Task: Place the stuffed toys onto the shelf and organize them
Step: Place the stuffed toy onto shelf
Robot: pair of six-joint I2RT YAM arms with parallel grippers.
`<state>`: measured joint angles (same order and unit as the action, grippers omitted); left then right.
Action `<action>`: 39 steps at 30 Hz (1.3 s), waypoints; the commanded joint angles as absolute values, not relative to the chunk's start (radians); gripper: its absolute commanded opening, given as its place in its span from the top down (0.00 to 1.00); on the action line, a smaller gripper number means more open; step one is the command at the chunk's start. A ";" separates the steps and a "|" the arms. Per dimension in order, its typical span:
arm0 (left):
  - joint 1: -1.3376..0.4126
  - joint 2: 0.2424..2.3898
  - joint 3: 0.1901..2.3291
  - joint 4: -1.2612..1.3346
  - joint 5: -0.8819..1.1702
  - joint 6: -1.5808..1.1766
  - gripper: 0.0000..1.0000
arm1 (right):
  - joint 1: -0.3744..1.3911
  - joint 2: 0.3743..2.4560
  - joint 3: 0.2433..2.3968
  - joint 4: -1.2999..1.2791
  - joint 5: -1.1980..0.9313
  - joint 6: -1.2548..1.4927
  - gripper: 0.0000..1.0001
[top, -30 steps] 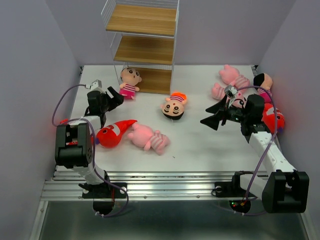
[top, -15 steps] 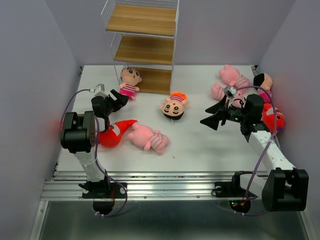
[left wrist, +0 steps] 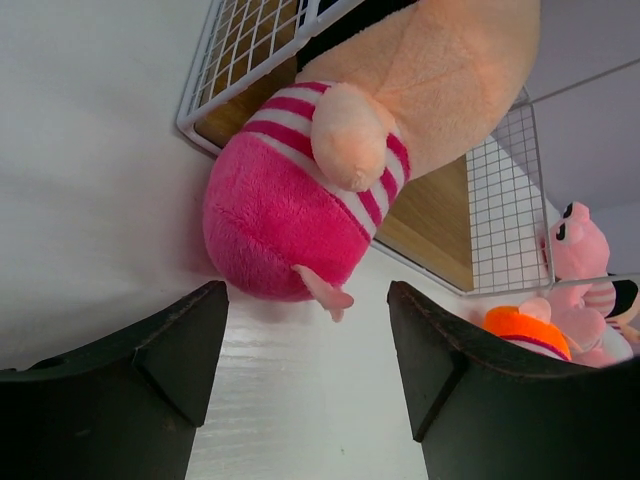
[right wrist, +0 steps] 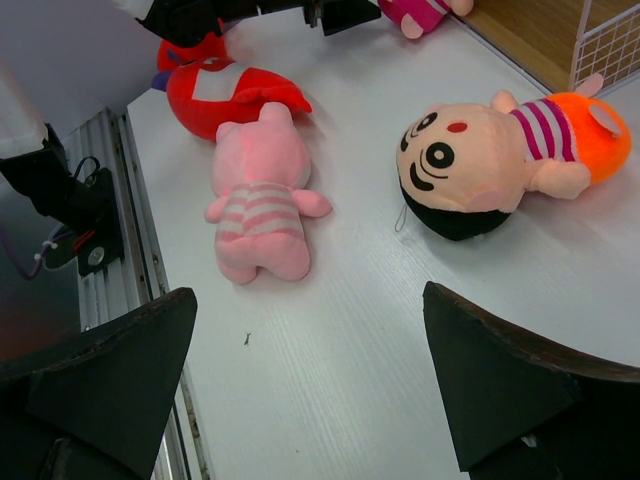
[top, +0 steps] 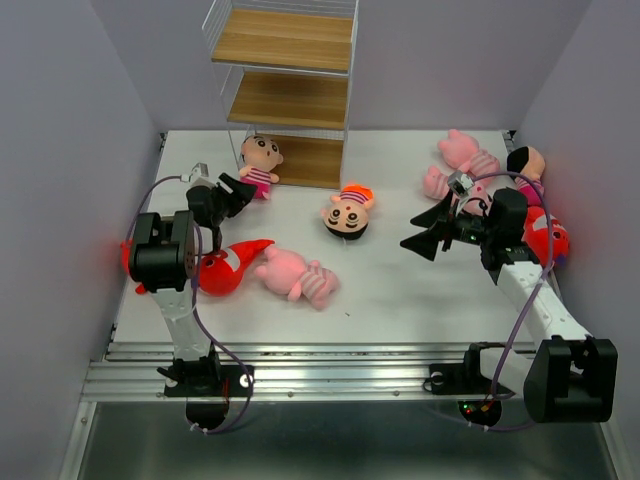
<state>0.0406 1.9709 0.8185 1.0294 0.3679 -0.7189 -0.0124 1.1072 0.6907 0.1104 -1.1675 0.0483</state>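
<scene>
Bright even light w/ soft shadows

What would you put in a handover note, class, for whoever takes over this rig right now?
Left gripper: open, aimed at the pink-dressed doll partly on the shelf, not gripping.
Right gripper: open, empty, above the table.
Toys: all in view lie on the table except the pink-dressed doll, partly on the bottom shelf.
Done: one doll partly shelved.
To do: shelve and sort every toy.
</scene>
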 commanded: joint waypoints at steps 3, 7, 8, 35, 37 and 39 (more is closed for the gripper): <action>0.035 1.993 0.882 1.088 0.371 -0.758 0.31 | -0.008 1.103 0.718 0.121 -1.189 0.029 0.00; 0.035 2.005 0.891 1.098 0.377 -0.769 0.49 | -0.008 1.104 0.718 0.121 -1.187 0.029 0.00; 0.035 2.011 0.897 1.100 0.383 -0.769 0.53 | -0.008 1.106 0.718 0.120 -1.187 0.029 0.00; -0.026 1.870 1.106 0.762 0.241 -0.388 1.00 | -0.008 1.106 0.721 0.118 -1.189 0.029 0.00; -0.035 1.853 1.114 0.749 0.212 -0.365 1.00 | -0.008 1.106 0.721 0.118 -1.189 0.029 0.00; -0.043 1.836 1.117 0.744 0.157 -0.336 1.00 | -0.008 1.108 0.721 0.117 -1.189 0.029 0.00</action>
